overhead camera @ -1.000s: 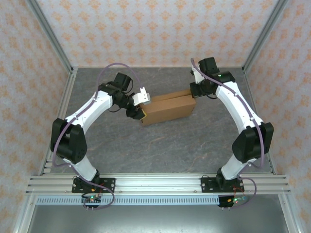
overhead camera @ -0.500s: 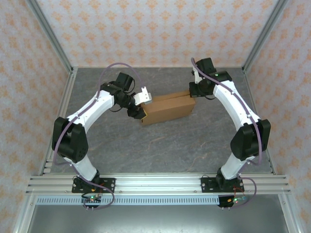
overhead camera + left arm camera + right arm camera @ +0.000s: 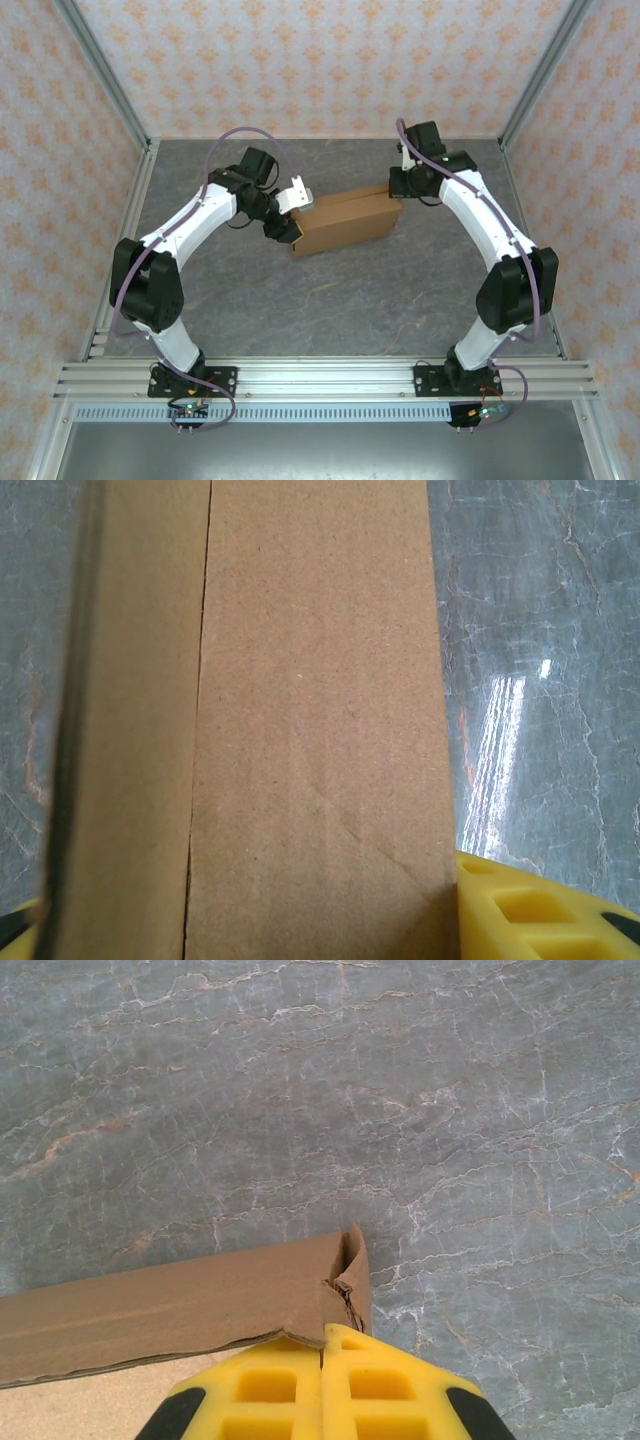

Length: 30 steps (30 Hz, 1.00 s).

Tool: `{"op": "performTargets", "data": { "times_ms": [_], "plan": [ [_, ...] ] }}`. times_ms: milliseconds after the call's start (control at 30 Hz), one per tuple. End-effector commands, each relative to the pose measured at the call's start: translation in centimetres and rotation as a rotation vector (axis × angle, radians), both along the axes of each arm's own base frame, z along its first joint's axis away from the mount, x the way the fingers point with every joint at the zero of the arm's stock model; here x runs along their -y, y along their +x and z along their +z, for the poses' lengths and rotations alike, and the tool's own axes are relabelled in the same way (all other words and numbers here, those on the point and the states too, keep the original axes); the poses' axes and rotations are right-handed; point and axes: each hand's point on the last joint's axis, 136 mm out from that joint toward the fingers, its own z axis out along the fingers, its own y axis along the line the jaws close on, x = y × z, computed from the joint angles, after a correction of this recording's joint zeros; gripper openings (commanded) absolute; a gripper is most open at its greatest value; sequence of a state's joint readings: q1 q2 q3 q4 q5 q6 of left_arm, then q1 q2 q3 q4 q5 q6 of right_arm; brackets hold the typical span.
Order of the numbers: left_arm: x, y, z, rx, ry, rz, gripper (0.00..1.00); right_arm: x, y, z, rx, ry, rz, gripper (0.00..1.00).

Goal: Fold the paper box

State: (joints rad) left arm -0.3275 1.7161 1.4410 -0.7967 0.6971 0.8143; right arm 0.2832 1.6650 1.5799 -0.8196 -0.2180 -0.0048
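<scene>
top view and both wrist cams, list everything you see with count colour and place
paper box: one, brown cardboard, mid-table
table: one, grey marbled, under everything
walls: three, pale with orange pattern, around the table
frame rails: silver, along the near edge and up the corners
arms: two, white and black, bolted at the near edge
cables: two, purple, one looping over each arm
left gripper: one, yellow, clamped on the box's left end
right gripper: one, yellow, shut at the box's far right corner
</scene>
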Motion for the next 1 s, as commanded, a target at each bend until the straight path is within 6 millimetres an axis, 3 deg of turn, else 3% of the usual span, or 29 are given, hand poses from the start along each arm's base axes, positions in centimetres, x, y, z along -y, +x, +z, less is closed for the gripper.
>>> {"op": "performTargets", "data": {
  "times_ms": [0,333,767,967],
  "plan": [
    [-1.5,1.3,-0.3,-0.022,0.061,0.108,0.46,0.7,-1.4,-0.6,-0.048,0.019,-0.022,0.04],
    [-2.0,1.8,1.1,-0.037,-0.005,0.154,0.60,1.7,-1.4,-0.5,-0.046,-0.035,-0.038,0.04],
    [-2.5,2.1,0.2,-0.065,0.000,0.173,0.71,1.0,-1.3,-0.8,-0.047,-0.040,-0.030,0.04],
    [-2.5,2.3,0.8,-0.060,-0.028,0.184,0.77,0.8,-1.3,-0.7,-0.042,-0.049,-0.030,0.03]
  ]
}}
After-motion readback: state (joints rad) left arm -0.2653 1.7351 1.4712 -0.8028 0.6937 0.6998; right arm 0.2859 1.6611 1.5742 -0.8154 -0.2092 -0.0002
